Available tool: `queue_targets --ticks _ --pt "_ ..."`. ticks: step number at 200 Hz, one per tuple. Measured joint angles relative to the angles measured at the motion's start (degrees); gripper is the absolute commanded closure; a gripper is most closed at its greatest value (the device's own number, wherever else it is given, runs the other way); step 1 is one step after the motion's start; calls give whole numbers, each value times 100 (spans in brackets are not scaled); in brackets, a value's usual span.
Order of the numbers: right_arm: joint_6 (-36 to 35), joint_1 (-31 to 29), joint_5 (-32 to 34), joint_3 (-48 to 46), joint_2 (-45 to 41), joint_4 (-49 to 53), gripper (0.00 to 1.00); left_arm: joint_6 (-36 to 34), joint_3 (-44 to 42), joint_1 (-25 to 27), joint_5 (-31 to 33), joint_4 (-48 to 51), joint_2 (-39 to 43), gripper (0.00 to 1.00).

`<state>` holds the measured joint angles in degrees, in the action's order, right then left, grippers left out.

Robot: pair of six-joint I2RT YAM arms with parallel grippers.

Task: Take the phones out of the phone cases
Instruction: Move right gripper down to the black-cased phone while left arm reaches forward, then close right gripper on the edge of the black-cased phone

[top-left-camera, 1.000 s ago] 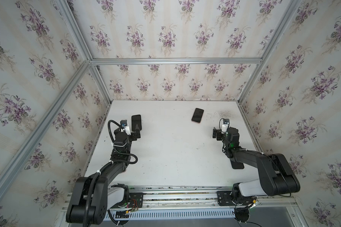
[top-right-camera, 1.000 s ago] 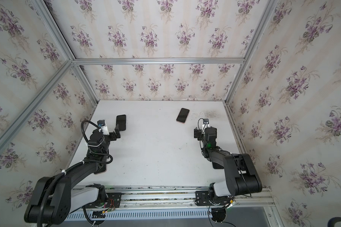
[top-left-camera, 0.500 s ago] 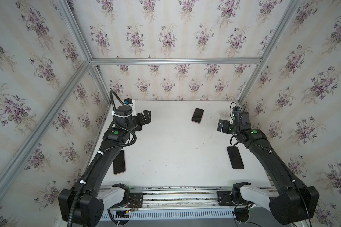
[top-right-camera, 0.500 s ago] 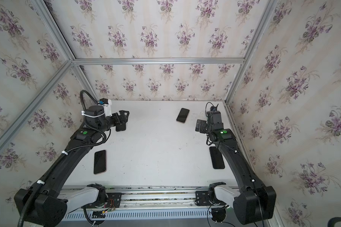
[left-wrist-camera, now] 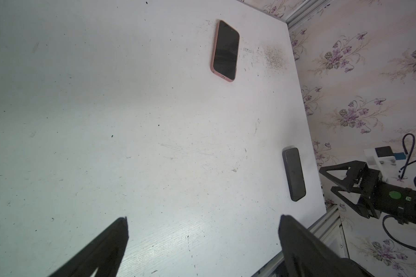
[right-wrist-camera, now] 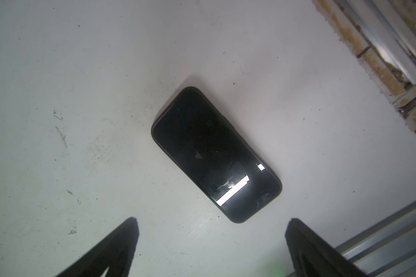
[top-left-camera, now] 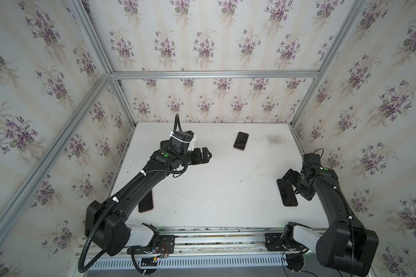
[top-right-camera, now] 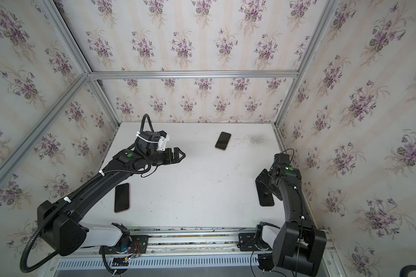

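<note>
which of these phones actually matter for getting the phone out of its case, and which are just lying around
Likely in the job: black phone, directly under the open right gripper; left gripper, also open.

Lying about for now: far pink-cased phone; near pink-cased phone beside the left arm; dark phone half hidden behind the left wrist.

Your widest lane the bare middle of the white tabletop (top-left-camera: 221, 187), pink-cased dark-screened phone (top-left-camera: 241, 141) flat toward the far edge, black slab phone (top-left-camera: 286, 193) close by the right aluminium frame rail (top-left-camera: 297, 139), second pink-edged phone (top-right-camera: 121, 197) beside your black left arm (top-right-camera: 101, 184), floral-papered walls (top-left-camera: 202, 103) on three sides.
</note>
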<state>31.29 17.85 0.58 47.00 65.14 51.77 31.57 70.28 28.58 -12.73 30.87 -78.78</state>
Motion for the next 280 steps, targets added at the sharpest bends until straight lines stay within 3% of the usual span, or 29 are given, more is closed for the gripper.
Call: queue_targets --ticks 29,81,207,280 --pt "90 597 -42 -452 52 -339 0 0 35 48 -44 33 -7 0" --pt "127 863 -417 -841 326 -1154 0 -4 20 44 -26 90 35 0" --pt "343 916 -839 -1552 48 -1989 0 -107 -144 44 90 122 44 0" --pt "601 501 -1399 -1639 -245 -1550 0 -192 11 44 61 122 -297 0"
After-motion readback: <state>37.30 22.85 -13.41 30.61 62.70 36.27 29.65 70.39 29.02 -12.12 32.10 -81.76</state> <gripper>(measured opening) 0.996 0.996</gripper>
